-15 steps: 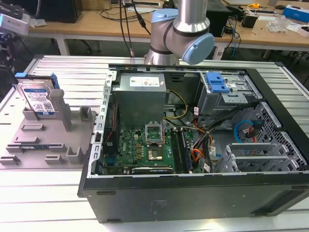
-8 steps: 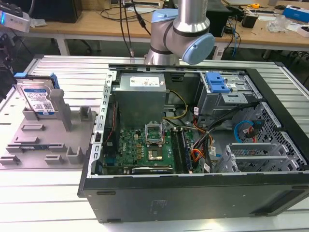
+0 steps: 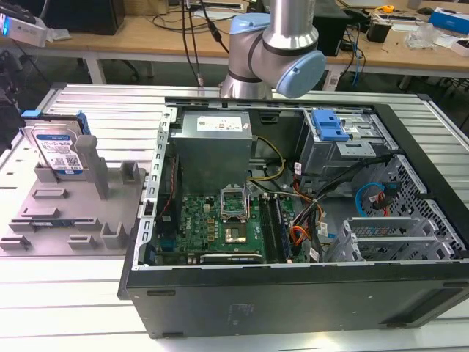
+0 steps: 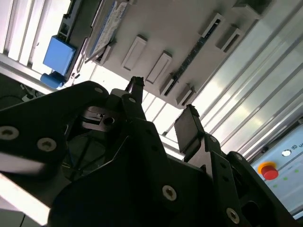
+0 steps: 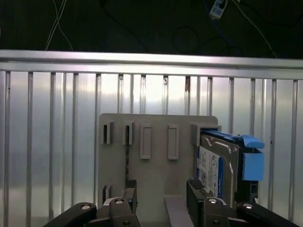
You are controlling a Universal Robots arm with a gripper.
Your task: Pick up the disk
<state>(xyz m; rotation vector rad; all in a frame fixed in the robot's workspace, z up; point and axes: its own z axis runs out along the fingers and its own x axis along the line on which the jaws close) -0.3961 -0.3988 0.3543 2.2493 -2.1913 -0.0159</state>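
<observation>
The jaws are spread apart and hold nothing. They hang above the grey holder tray. The disk stands on its edge in that tray, off to one side of the jaws and not between them. In the exterior view it sits at the far left, on the ribbed tabletop.

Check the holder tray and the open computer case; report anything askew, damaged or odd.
Nothing stands out. The disk stands on edge between the posts of the grey holder tray, with no damage showing. The computer case lies open on its side, nothing spilled around it. The claw is open and empty.
</observation>
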